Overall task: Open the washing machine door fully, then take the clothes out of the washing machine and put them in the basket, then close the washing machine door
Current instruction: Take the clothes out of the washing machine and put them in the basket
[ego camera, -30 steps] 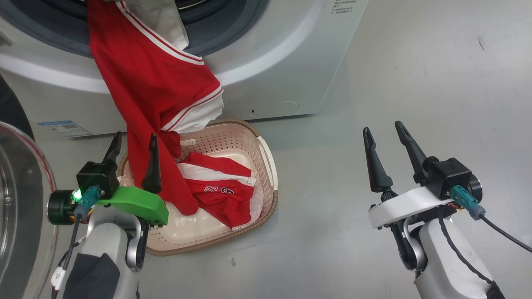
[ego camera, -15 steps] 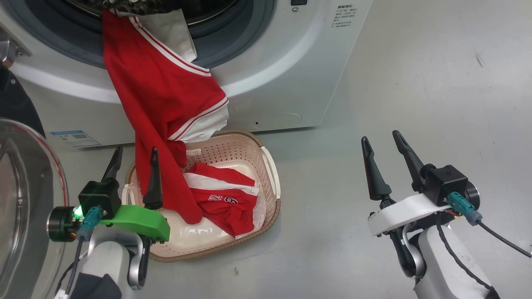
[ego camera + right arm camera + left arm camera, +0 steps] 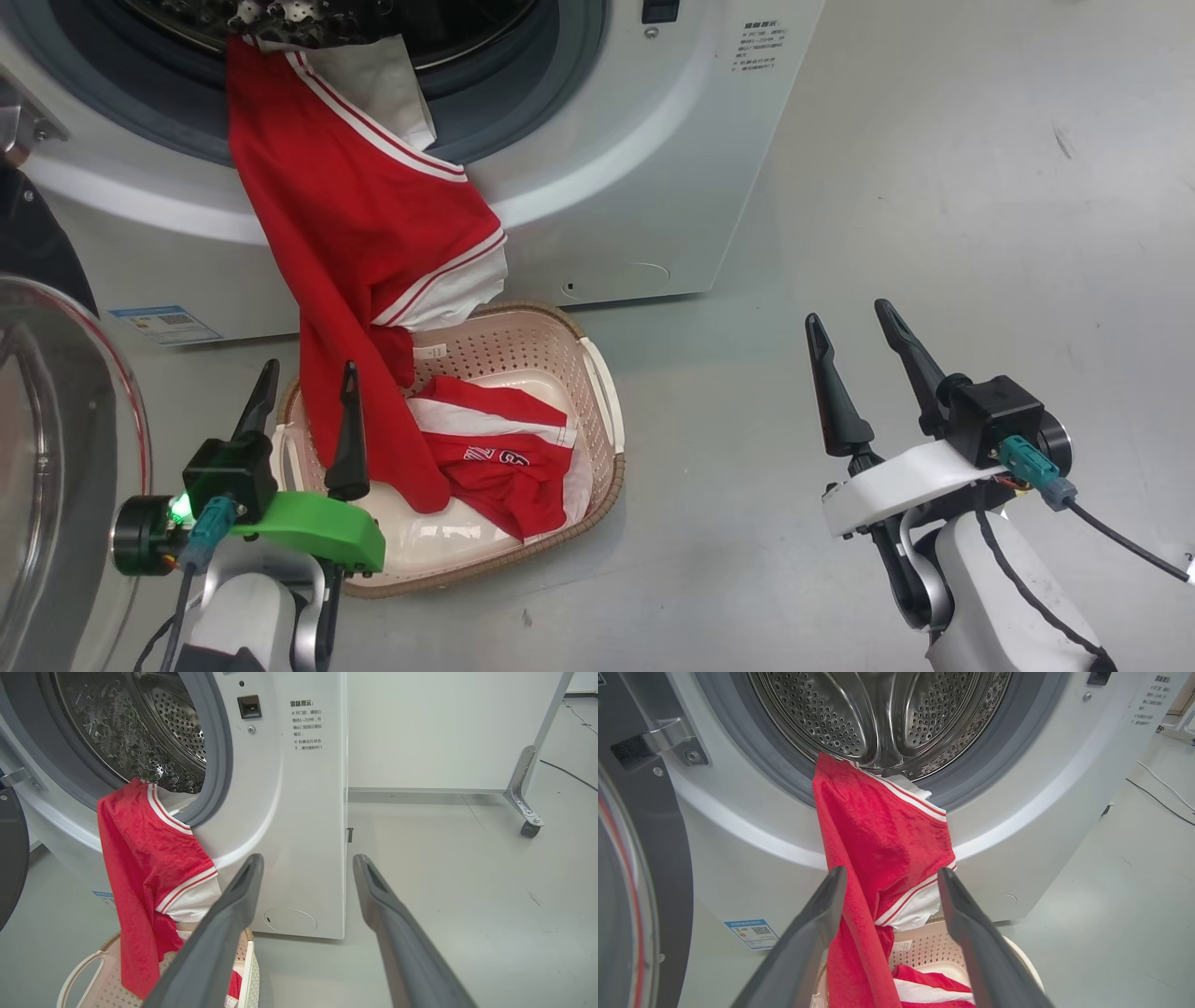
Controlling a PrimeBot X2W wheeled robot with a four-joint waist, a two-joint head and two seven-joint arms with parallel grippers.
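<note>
**Head view.** The washer [image 3: 607, 187] is shown along the top edge, with its door [image 3: 56, 448] swung open at the left. A red garment [image 3: 364, 233] is draped from the drum mouth over the gasket and down the washer front, and its lower end is hung into the basket [image 3: 602, 401]. A second garment [image 3: 495, 462], marked with white lettering, is crumpled inside the basket. The basket is set on the floor [image 3: 934, 187], just in front of the washer. The left pincer [image 3: 310, 366] is held over the basket's left end, with fingers apart and nothing clamped. The right pincer [image 3: 846, 311] is held over bare floor, well apart from the basket, with fingers likewise apart.

**Left wrist view.** The steel drum [image 3: 878, 714] is shown above. The draped garment is framed between the spread fingers. Contact with the left finger cannot be determined.

**Right wrist view.** The spread fingers are pointed towards the washer's lower front corner and the floor beside it. The draped garment and the basket are shown at the lower left. A castor leg [image 3: 525, 807] is shown at the right.
</note>
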